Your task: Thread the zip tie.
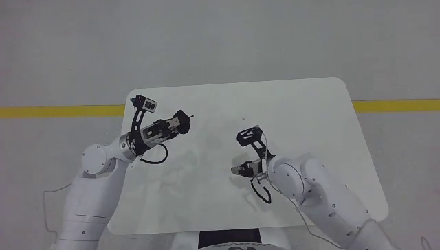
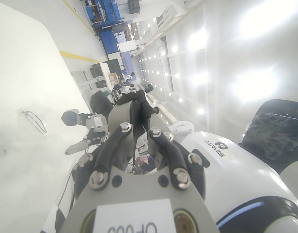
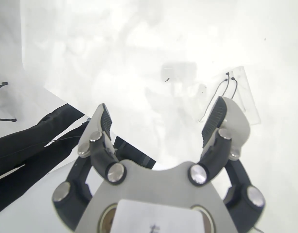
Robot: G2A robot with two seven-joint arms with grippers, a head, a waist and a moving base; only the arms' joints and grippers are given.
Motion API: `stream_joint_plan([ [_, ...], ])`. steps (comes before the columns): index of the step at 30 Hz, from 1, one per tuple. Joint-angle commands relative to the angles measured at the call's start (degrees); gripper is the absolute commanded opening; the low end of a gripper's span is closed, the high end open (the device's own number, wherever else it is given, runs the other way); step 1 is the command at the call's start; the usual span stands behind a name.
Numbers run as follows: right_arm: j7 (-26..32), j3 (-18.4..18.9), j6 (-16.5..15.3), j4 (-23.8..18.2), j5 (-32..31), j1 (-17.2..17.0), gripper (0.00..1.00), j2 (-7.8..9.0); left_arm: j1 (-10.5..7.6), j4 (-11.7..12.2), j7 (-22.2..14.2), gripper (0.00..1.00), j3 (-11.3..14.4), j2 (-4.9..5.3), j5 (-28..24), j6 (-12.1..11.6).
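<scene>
Three thin black zip ties (image 3: pixel 225 86) lie on a clear sheet (image 3: pixel 247 93) on the white table (image 3: pixel 115 37), just past one finger of the wide-open right gripper (image 3: pixel 161 115). They run long-ways away from it, with their heads at the far end. The left gripper (image 2: pixel 136 105) is well apart, with its fingers pressed together.

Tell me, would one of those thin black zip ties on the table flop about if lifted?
The zip ties look hair-thin and lie in curved bows, so they are probably bendy: one would likely droop when lifted. They seem very light, so a push would probably skid them. They seem to lie on a clear sheet, which might slide too.
</scene>
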Motion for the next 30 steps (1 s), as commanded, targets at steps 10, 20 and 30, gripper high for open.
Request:
stream_joint_plan([
  [10,0.13,-0.22,-0.13,1.35,-1.44,0.43,1.0,-0.06,0.0,0.0,0.0,0.0,0.0,0.0,0.0,0.0],
  [20,7.98,0.35,-0.13,5.19,-2.78,2.63,1.0,-2.69,0.0,0.0,0.0,0.0,0.0,0.0,0.0,0.0],
  [30,8.65,0.61,-0.21,6.06,-2.37,3.05,1.0,-3.51,0.0,0.0,0.0,0.0,0.0,0.0,0.0,0.0],
])
